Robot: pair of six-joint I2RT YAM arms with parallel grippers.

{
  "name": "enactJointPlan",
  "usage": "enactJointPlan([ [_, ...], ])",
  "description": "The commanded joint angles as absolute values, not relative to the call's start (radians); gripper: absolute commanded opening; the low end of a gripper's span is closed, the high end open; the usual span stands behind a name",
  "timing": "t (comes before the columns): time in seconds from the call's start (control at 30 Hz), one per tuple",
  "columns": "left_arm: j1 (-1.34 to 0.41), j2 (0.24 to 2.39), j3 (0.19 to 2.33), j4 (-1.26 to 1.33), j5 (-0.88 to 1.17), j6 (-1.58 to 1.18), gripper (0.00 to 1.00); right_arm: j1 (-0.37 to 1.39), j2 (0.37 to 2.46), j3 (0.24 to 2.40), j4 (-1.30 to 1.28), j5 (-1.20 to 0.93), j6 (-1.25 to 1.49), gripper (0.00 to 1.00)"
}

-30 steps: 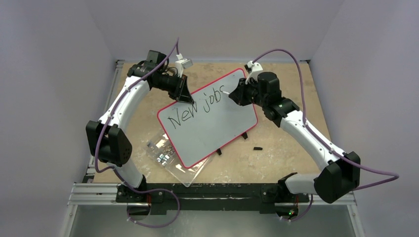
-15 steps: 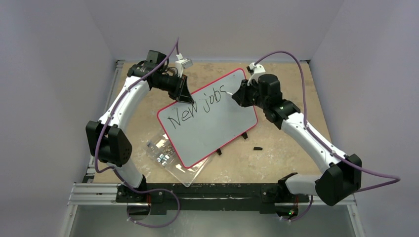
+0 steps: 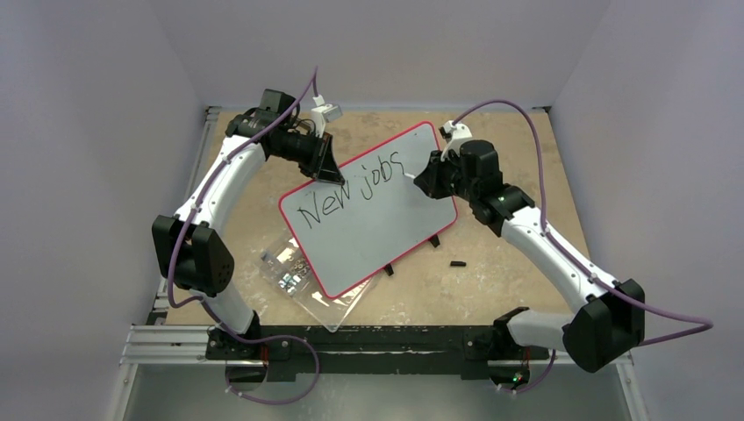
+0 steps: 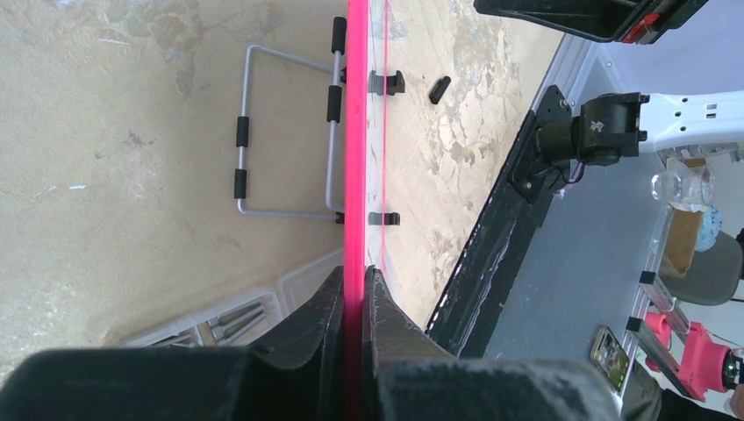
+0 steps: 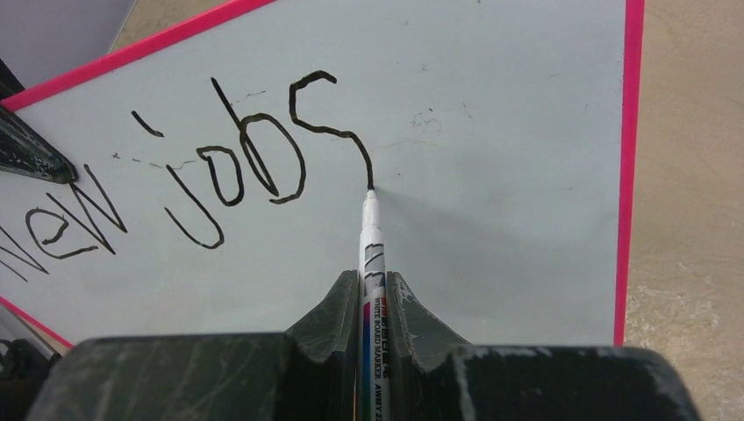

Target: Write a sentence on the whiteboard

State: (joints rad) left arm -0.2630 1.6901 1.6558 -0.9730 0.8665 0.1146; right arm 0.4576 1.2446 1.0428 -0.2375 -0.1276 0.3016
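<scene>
The whiteboard (image 3: 377, 219) with its thin red rim lies tilted in the middle of the table. Black marker words "New jobs" (image 3: 346, 189) run across its upper part; the same words (image 5: 237, 167) fill the right wrist view. My left gripper (image 3: 326, 169) is shut on the board's red rim (image 4: 355, 132) at the top left edge. My right gripper (image 3: 423, 180) is shut on a white marker (image 5: 372, 263). The marker's tip touches the board at the tail end of the "s".
A clear plastic box of screws (image 3: 303, 281) lies partly under the board's lower left corner. A small black marker cap (image 3: 457, 262) rests on the table right of the board. A wire stand (image 4: 285, 132) shows beneath the board.
My right gripper has slid rightward and a little toward the near edge with the marker, drawing out the tail of the "s". The left gripper and the board have stayed put.
</scene>
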Motion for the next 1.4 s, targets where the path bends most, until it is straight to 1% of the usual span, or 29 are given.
enactJointPlan([
  [0.0,-0.265,1.627,1.671,-0.929,0.87,0.141,0.0,0.455,1.226,1.032,-0.225,-0.173,0.288,0.0],
  [0.5,-0.265,1.627,1.67,-0.929,0.867,0.141,0.0,0.456,1.251,1.114,-0.217,-0.245,0.282,0.0],
  [0.8,-0.265,1.628,1.668,-0.915,0.862,0.13,0.0,0.455,1.154,1.172,-0.251,-0.255,0.323,0.0],
  [1.1,-0.265,1.627,1.65,-0.859,0.822,0.057,0.0,0.456,1.053,1.124,-0.258,-0.246,0.362,0.0],
  [1.23,-0.265,1.592,1.604,-0.822,0.763,0.029,0.0,0.456,1.034,1.089,-0.25,-0.254,0.369,0.0],
  [1.37,-0.265,1.554,1.548,-0.769,0.709,0.009,0.0,0.456,1.035,1.058,-0.235,-0.312,0.388,0.0],
])
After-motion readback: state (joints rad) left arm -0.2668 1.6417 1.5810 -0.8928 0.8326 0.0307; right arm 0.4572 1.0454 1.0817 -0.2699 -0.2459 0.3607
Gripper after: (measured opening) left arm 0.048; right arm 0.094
